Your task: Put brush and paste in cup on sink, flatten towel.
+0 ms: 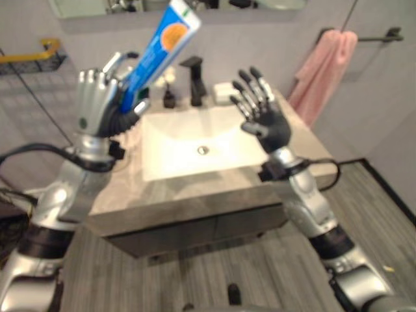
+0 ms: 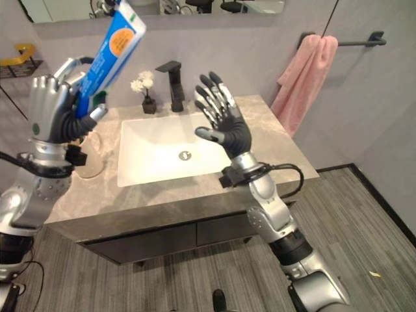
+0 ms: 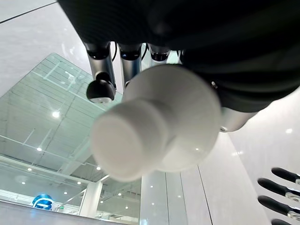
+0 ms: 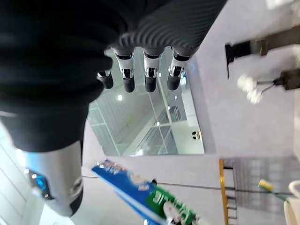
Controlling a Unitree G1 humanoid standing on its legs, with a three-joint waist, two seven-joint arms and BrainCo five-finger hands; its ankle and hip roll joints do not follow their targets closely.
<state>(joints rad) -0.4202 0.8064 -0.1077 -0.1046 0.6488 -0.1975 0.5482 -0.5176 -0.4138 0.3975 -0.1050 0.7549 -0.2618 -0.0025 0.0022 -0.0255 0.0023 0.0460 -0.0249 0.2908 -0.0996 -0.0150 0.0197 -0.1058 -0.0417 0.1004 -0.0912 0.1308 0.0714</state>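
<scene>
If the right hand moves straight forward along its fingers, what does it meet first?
Probably the mirror above the sink: the right hand points up and back, open, and nothing shows between its fingers and the glass. Depth is unclear.

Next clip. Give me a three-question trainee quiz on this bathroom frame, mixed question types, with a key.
1. True or false: the left hand has its fingers curled round the toothpaste tube.
2. Multiple choice: the right hand is (a) holding a brush, (b) raised open above the sink, (c) pressed flat on the towel.
3. Fill in: the pink towel hangs from a ___ on the wall.

Key: 1 true; 2 b; 3 rail.
</scene>
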